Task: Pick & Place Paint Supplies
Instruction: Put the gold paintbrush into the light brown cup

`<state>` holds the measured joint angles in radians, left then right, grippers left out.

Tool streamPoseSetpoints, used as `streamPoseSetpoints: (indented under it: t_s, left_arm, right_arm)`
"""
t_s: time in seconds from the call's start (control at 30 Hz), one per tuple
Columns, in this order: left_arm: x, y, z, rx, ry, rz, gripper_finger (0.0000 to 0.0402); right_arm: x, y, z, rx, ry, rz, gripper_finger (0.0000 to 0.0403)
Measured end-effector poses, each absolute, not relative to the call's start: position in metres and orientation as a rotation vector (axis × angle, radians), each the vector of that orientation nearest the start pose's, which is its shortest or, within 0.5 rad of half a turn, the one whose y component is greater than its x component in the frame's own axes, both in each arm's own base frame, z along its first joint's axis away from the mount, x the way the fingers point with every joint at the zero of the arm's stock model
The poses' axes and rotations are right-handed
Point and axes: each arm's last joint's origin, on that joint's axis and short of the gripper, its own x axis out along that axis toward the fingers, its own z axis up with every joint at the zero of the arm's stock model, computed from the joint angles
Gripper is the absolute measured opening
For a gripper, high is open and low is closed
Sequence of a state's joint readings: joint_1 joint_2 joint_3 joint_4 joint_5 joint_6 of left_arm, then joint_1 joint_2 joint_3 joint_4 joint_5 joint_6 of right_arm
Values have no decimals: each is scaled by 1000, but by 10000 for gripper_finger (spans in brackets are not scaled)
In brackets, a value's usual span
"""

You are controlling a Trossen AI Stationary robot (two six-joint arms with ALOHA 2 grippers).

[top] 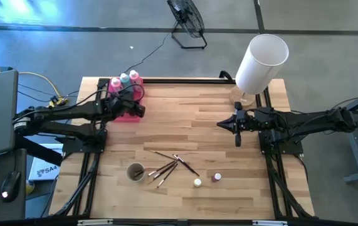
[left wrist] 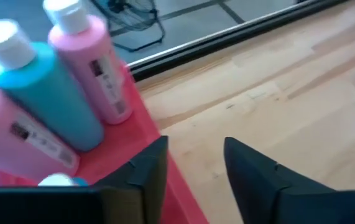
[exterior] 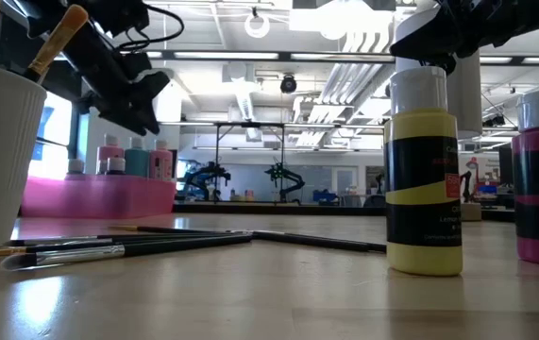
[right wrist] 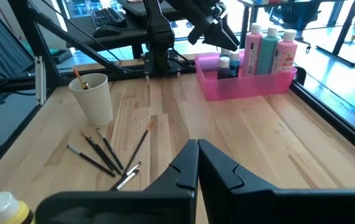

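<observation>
Left gripper [top: 140,110] positioned at the pink tray [top: 123,115] near the far left corner of the tabletop [top: 191,125]; fingers [left wrist: 146,171] apart, nothing between them, one finger over the tray rim. Inside the tray: two pink bottles [top: 135,80], one teal bottle [top: 125,79], all upright with white caps, plus small capped pots [right wrist: 225,63]. Right gripper [top: 237,139] held above the right side of the tabletop, fingers together and empty. Loose brushes [top: 169,166] lying near the front edge beside a white cup [top: 135,171] containing one brush. Two small paint bottles [top: 197,182] standing just right of the brushes. White cylinder [top: 260,63] located at the far right corner.
</observation>
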<state>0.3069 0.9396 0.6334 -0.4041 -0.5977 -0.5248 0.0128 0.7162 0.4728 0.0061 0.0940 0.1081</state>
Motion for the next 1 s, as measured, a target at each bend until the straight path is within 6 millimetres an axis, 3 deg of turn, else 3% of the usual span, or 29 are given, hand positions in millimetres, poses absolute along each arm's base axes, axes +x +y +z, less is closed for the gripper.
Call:
streamPoseSetpoints:
  t_s: [0.23,0.47,0.73,1.0]
  left_arm:
    - [171,68,244,-366,497,909,79]
    - [169,59,251,-379,503,696,37]
    - [164,23,264,-232,481,407,9]
    - [161,-15,269,-58,421,264,1]
  right_arm:
    - [167,-1,253,95,236,-93,2]
    - [167,-1,253,93,238,-93,2]
    - [167,-1,253,91,238,-93,2]
    - [167,-1,253,91,238,-93,2]
